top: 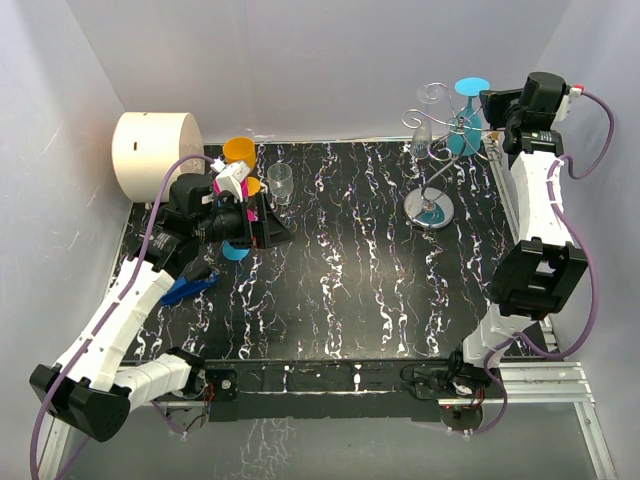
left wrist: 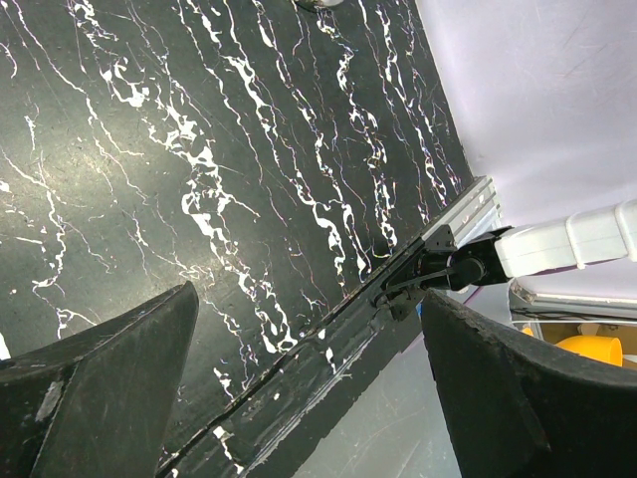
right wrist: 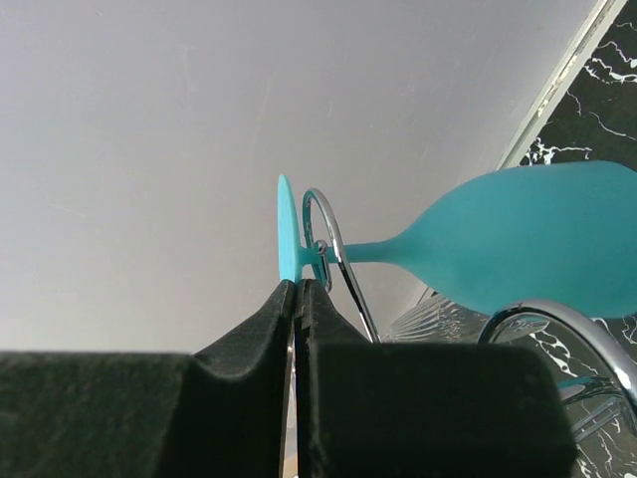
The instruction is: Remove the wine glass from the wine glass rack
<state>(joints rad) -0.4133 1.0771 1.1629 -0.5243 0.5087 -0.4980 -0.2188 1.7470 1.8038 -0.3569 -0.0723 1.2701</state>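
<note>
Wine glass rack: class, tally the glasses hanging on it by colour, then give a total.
teal wine glass: 1
clear glass: 1
Total on the wine glass rack: 2

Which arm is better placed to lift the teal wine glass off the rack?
Right. The right fingers seem pinched on the foot of the wine glass hanging on the rack. The left fingers are open over the table, far from it.

Left fingers [left wrist: 100,398] apart, right fingers [right wrist: 249,349] pinched
</note>
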